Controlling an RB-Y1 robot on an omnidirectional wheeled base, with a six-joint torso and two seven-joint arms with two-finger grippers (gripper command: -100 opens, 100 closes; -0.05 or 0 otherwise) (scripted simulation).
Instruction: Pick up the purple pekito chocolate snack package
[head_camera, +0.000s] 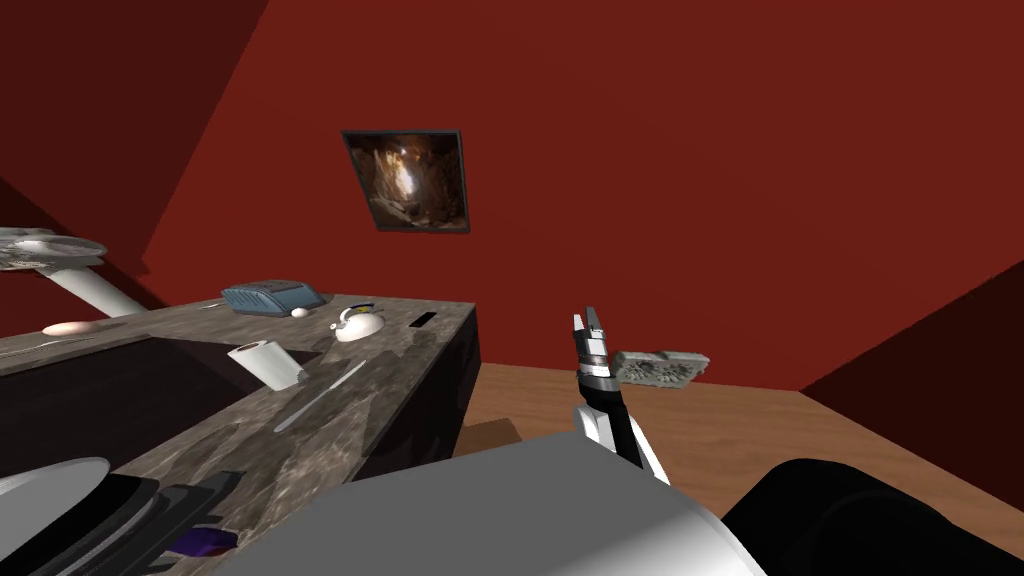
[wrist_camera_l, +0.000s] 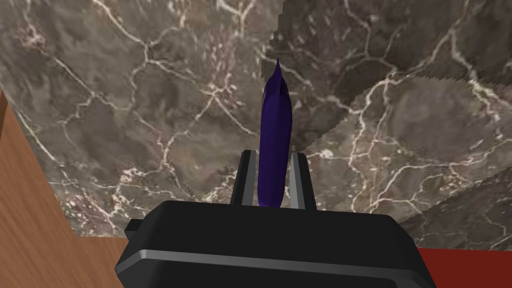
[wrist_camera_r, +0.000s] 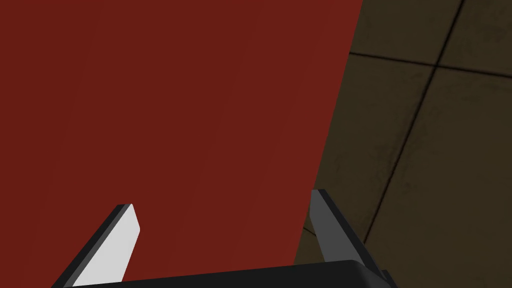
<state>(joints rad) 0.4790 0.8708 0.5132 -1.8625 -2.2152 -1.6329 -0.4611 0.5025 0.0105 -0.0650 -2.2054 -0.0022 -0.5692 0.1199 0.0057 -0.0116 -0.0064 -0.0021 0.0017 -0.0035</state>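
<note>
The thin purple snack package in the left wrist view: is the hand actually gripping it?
No, the two light grey fingers of the left gripper stand on either side of the thin purple snack package with gaps between.

The left gripper (wrist_camera_l: 273, 154) is held over the marble counter (wrist_camera_l: 150, 100) and is pointed down at it. Its two fingers are partly open on either side of a thin purple package (wrist_camera_l: 274, 125), not pressed on it. The right arm (head_camera: 612, 420) is stood upright just past the counter's end. The right gripper (head_camera: 586, 320) is pointed up, and its two fingers are spread wide apart.
</note>
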